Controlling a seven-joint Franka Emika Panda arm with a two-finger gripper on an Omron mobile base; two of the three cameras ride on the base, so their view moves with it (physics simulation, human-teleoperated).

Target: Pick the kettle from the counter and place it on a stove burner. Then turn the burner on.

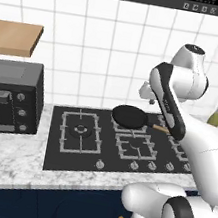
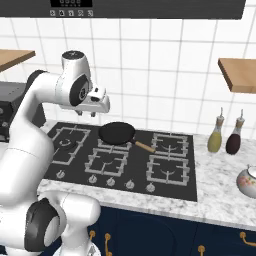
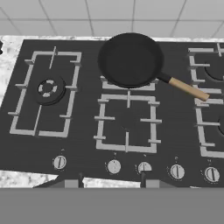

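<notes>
So the small rounded white-silver kettle with reddish speckles (image 2: 248, 181) sits on the pale marbled stone counter (image 2: 220, 200) way off at the right edge, well apart from the big square-grated burner (image 2: 68, 141) on the left of the black glass hob. The white arm's gripper (image 2: 96, 104) hangs above the hob near the flat black frying pan with a wooden handle (image 2: 118, 133), holding nothing; can't tell how far its fingers are spread. Two bottles (image 2: 225, 136) stand by the wall. No readable writing on the knobs (image 3: 113, 166) or the hood panel (image 2: 71, 13)
</notes>
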